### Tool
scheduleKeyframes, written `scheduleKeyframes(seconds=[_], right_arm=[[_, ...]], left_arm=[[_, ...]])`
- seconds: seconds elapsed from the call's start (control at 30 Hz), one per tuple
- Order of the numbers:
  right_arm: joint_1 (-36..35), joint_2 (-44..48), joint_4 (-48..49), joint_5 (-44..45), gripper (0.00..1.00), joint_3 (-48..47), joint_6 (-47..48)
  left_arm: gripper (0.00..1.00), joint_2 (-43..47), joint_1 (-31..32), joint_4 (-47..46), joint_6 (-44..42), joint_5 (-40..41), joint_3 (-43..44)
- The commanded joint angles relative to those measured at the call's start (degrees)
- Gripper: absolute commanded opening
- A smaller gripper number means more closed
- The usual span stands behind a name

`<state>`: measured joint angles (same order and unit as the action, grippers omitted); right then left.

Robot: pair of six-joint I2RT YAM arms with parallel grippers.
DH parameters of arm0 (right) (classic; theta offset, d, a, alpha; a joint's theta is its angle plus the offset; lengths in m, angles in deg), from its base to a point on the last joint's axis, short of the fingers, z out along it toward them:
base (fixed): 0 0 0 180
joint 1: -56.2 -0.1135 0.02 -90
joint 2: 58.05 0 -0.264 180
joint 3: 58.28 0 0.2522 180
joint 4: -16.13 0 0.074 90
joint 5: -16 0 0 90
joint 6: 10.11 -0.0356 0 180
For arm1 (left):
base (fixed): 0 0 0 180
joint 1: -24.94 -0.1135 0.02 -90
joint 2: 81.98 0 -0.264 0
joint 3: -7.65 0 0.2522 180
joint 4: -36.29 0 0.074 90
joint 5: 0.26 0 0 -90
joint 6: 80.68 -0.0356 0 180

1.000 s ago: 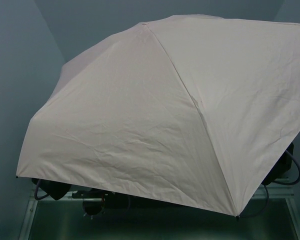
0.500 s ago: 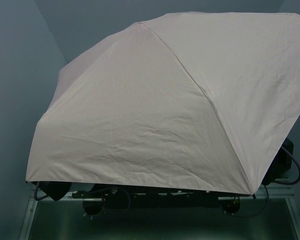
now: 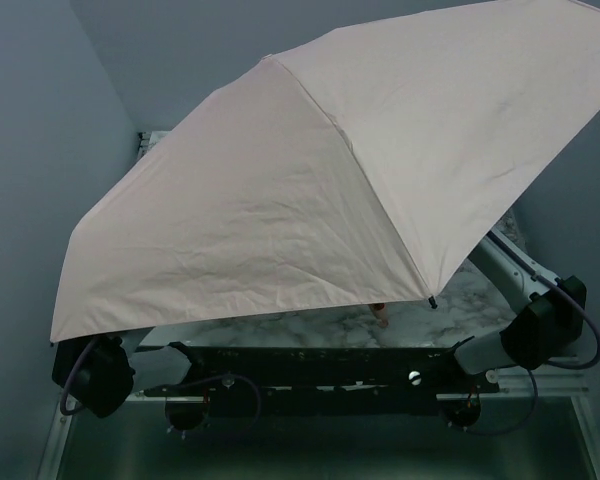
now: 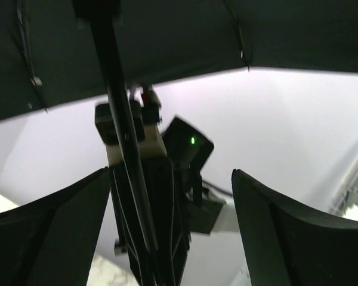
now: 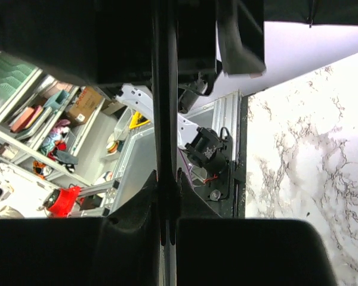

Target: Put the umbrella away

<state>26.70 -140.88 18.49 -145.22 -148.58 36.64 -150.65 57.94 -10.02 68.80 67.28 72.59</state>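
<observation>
umbrella (image 3: 330,200) over table (image 3: 280,330), small object (image 3: 380,314) on table under its near edge

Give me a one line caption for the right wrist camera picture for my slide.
The right gripper pinches the thin dark umbrella shaft, with the marble table beside it.

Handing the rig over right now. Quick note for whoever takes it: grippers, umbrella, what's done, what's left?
Left gripper: open, fingers wide apart, the shaft running past them ungripped.
Right gripper: shut on the shaft, alone holding up the umbrella.
Umbrella: fully spread, tilted above the marble table.
Done: one-arm grip on the shaft only.
Left: close it, fold it down, put it away. The left arm will probably have to do the closing.
</observation>
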Motion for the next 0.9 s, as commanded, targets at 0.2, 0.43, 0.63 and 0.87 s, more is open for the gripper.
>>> scheduleKeyframes(seconds=[0.2, 0.43, 0.63, 0.87], right_arm=[[0.41, 1.18, -5.4, 3.14, 0.01, -3.51, 6.4], [0.41, 1.14, -8.0, 4.02, 0.01, -3.93, 9.14], [0.43, 1.12, -12.22, 5.06, 0.01, -5.05, 13.18], [0.32, 1.04, -15.32, 6.01, 0.01, -6.12, 16.24]], left_arm=[[0.85, 0.7, -0.06, -3.74, 0.38, 20.89, 2.02], [0.85, -1.7, -0.28, -0.98, 2.94, 24.73, 6.14], [0.82, -3.58, -0.31, 1.24, 5.04, 27.67, 9.05], [0.63, -6.02, -0.34, 3.11, 6.5, 29.14, 12.09]])
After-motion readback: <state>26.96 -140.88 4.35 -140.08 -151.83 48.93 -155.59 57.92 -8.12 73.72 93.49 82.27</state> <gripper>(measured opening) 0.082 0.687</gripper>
